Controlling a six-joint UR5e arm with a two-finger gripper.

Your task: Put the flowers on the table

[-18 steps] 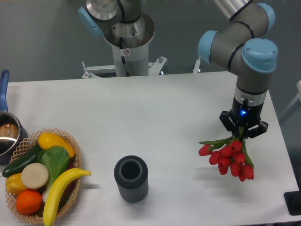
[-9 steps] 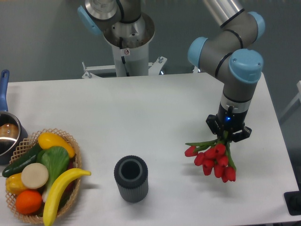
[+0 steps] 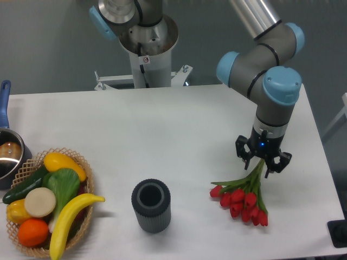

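The flowers (image 3: 242, 198), a bunch of red tulip buds with green stems and leaves, lie on the white table (image 3: 179, 130) at the right front, buds pointing toward the front edge. My gripper (image 3: 264, 161) stands just above the stem ends. Its fingers look spread apart, with the stems passing between them. It appears open and no longer clamped on the stems.
A dark ribbed cup (image 3: 151, 206) stands upright left of the flowers. A wicker basket (image 3: 81, 216) with several toy fruits and vegetables sits at the front left. A pot (image 3: 8, 154) with a blue handle is at the left edge. The robot base (image 3: 146, 49) is at the back.
The gripper carried the flowers leftward and down. The flowers now rest on the table, and the fingers look spread wider than before.
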